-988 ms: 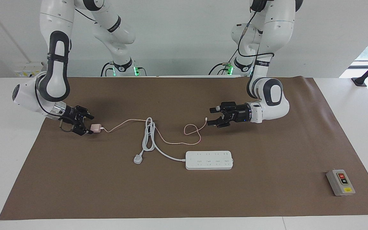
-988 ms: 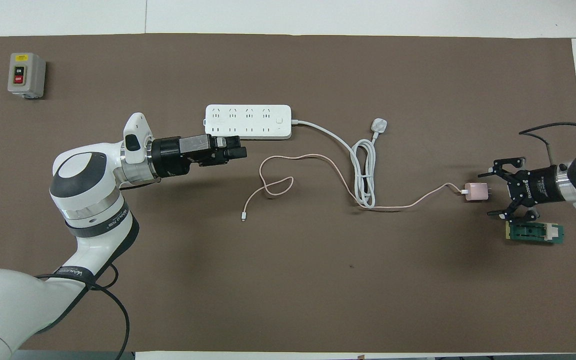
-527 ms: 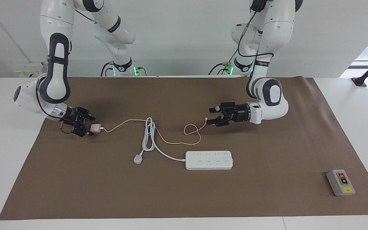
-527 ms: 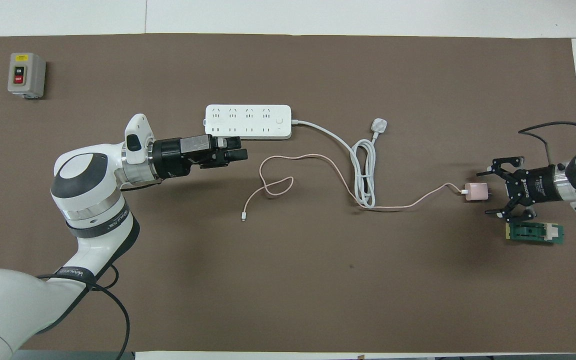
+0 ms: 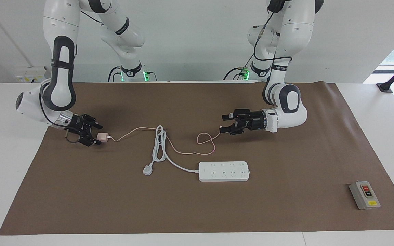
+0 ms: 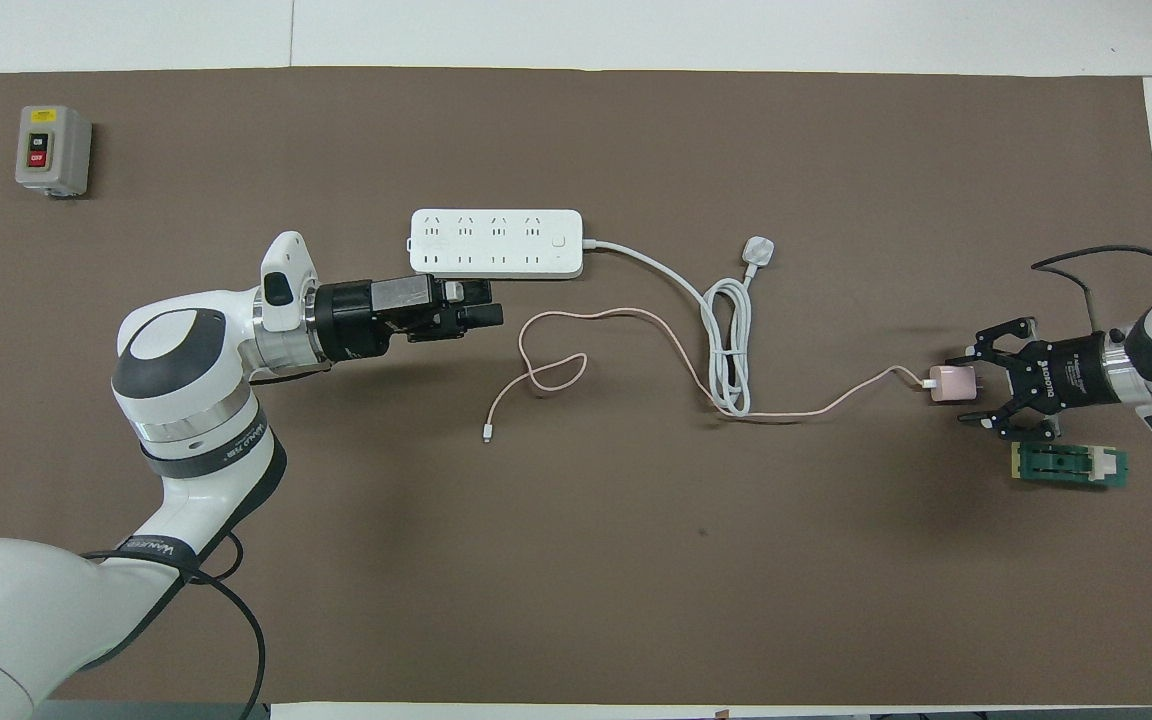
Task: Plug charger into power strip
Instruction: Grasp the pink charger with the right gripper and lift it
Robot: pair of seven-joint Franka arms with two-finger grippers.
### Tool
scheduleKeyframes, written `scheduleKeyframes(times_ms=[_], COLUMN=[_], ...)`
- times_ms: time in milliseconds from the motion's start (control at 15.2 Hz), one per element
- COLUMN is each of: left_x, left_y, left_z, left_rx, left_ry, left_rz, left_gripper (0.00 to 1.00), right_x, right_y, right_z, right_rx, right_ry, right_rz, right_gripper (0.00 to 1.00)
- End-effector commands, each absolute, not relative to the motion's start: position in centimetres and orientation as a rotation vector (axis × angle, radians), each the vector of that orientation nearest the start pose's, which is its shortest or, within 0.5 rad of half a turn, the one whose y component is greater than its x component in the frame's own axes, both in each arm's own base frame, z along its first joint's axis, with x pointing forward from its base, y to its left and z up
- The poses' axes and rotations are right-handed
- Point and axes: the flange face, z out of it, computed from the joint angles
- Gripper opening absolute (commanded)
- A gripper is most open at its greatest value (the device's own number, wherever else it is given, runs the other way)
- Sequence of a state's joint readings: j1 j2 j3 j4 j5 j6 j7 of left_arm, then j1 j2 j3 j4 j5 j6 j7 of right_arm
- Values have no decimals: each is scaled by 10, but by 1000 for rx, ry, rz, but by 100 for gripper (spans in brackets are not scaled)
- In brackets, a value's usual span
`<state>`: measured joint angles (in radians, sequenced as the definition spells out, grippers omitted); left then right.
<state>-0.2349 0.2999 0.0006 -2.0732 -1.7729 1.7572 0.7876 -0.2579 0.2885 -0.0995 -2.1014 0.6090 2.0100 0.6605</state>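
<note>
The pale-pink charger (image 5: 102, 137) lies on the brown mat at the right arm's end, also in the overhead view (image 6: 949, 383). Its thin pink cable (image 5: 135, 130) runs across the mat in loops (image 6: 636, 315). My right gripper (image 5: 97, 135) is low at the charger, open, with a finger on each side of the prong end (image 6: 964, 389). The white power strip (image 5: 223, 171) lies flat mid-table (image 6: 496, 243). My left gripper (image 5: 223, 123) (image 6: 496, 312) is open and empty, raised over the mat beside the strip, near the cable's loose end (image 6: 485, 437).
The strip's thick white cord is coiled, ending in a white three-pin plug (image 5: 147, 169) (image 6: 758, 249). A grey box with red and black buttons (image 5: 364, 195) (image 6: 52, 149) stands at the left arm's end. A small green board (image 6: 1068, 465) shows beside my right gripper.
My right gripper's fingers have narrowed around the charger's prong end. My left gripper has drifted slightly toward the right arm's end. The charger and strip have not moved.
</note>
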Motion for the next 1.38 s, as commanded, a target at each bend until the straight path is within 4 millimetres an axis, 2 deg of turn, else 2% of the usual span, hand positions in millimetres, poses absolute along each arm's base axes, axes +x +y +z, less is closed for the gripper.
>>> scheduleKeyframes(times_ms=[0, 132, 329, 461, 659, 790, 988, 1251, 1317], left_x=[550, 548, 549, 551, 553, 553, 553, 553, 554], left_y=[-222, -229, -226, -223, -220, -221, -220, -220, -220], left_z=[324, 324, 324, 327, 328, 327, 329, 327, 328], left_rx=[1581, 1589, 1588, 1579, 1578, 1581, 1576, 1579, 1579], left_ry=[91, 84, 89, 86, 87, 86, 84, 84, 83], left_rz=[13, 10, 13, 14, 23, 24, 25, 27, 28], left_gripper=[100, 100, 100, 100, 100, 100, 100, 100, 100], right_x=[526, 546, 574, 589, 595, 599, 610, 616, 615], right_y=[-151, -140, -115, -89, -39, -5, 24, 77, 96], right_z=[267, 288, 331, 356, 387, 400, 427, 434, 435], right_rx=[-2023, -1993, -1944, -1946, -1972, -1974, -1956, -1933, -1937], right_ry=[1741, 1778, 1823, 1827, 1804, 1815, 1829, 1801, 1798], right_rz=[564, 562, 585, 594, 580, 579, 566, 534, 532], right_gripper=[0, 0, 0, 0, 0, 0, 0, 0, 0])
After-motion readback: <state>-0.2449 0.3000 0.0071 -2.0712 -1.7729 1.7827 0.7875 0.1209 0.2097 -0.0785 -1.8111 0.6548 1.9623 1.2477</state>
